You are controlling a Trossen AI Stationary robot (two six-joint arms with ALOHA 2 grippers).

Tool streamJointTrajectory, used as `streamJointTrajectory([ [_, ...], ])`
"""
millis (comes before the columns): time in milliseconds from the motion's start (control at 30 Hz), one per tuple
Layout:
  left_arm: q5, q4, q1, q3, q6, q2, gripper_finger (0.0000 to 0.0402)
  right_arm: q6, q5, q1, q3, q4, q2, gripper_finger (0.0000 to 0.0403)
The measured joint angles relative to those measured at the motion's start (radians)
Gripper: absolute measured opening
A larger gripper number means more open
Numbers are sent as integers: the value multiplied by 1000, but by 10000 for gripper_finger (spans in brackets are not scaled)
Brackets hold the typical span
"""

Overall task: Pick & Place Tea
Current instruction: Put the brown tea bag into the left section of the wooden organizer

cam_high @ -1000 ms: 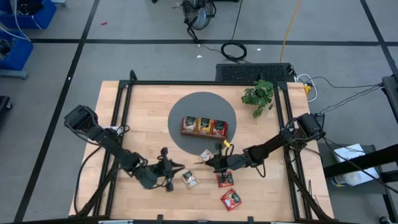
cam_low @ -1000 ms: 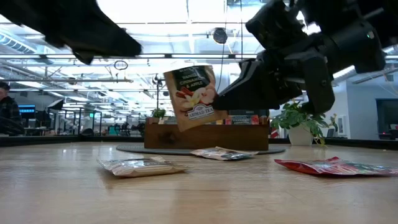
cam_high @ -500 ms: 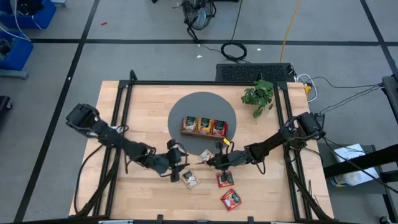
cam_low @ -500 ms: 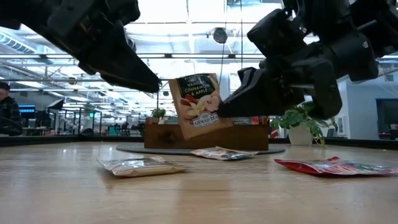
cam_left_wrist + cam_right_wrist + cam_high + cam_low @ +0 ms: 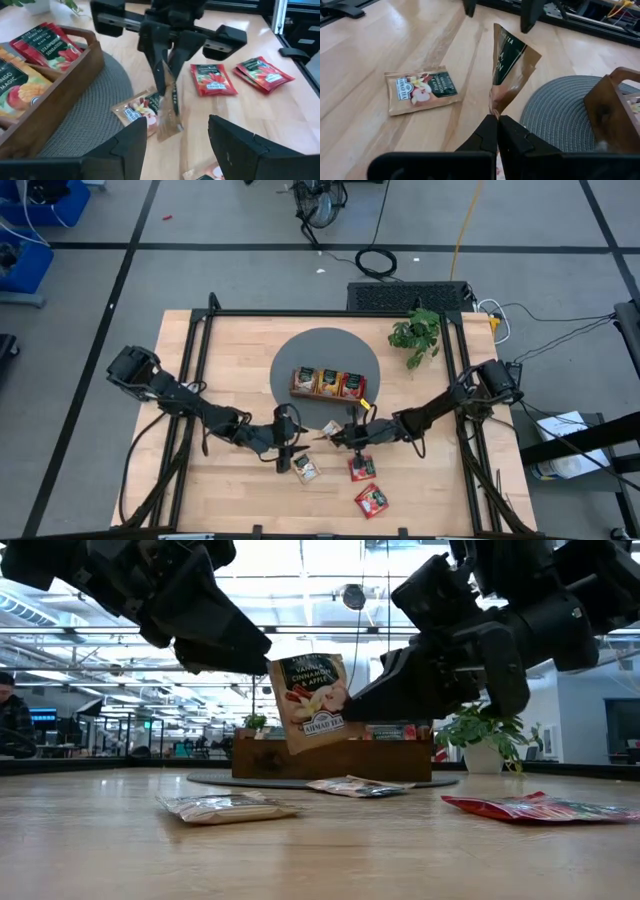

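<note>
Because it is pinched only at a bottom corner by the closed right pincer [image 5: 496, 119], the brown tea sachet [image 5: 510, 67] stands upright off the bench and looks light, thin and crinkly; a flat grip on its free edge should suit; the left pincer [image 5: 175, 132] gapes just in front of it; below lie more sachets [image 5: 363, 468] on the smooth wooden bench [image 5: 230, 360]; beyond, a filled tray [image 5: 328, 384] on a grey mat [image 5: 325, 345].

The raised tea sachet [image 5: 308, 700] reads "VANILLA CINNAMON & APPLE" over "AHMAD TEA". In the wooden tray [image 5: 60, 85], a red sachet [image 5: 47, 42] reads "STRAWBERRY SENSATION", and an orange sachet [image 5: 15, 82] shows "MANGO MAGIC", partly cut off.
</note>
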Motion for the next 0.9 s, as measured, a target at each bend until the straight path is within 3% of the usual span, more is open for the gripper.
streamJointTrajectory([
  [467,19,8,53,0,12,22,214,-11,-6,-26,13,34,0,0],
  [633,74,46,87,1,34,52,212,-31,-6,-29,14,34,0,0],
  [900,95,63,108,0,72,60,157,-23,-5,-45,14,7,0,0],
])
